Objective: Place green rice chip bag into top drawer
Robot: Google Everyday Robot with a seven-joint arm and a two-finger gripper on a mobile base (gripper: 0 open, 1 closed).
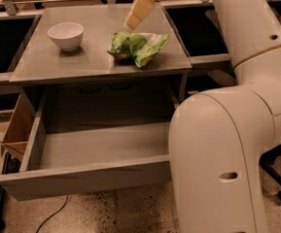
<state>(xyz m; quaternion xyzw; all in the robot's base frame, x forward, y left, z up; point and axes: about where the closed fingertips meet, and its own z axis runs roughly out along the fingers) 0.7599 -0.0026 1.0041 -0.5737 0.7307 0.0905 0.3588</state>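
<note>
- The robot arm (218, 169), bulky and cream-coloured, filled the view from 1 to 5 o'clock and hid the right end of the drawer.
- The table (81, 64) was grey and flat-topped and lay toward 11 o'clock of the view.
- The top drawer (81, 181) stood pulled out at 6 o'clock of the table top. Its visible floor was bare.
- The green rice chip bag (137, 46) lay crumpled on the table top at 3 o'clock of the bowl, apart from it and not yet in the drawer.
- Handling judgement on the bag:
  - It was probably very light, soft and crackly, with a slick film and breakable contents.
  - A pinch on a raised fold near its middle or its upper edge looked safest.
  - A hard squeeze risked crushing the chips, and a shallow pinch risked slipping.
- The white bowl (65, 35) stood upright near the table's 10 o'clock corner.
- The gripper (140, 9) hung at 12 o'clock of the bag, just above it and apparently clear of it. I could not tell whether it was open or closed.
</note>
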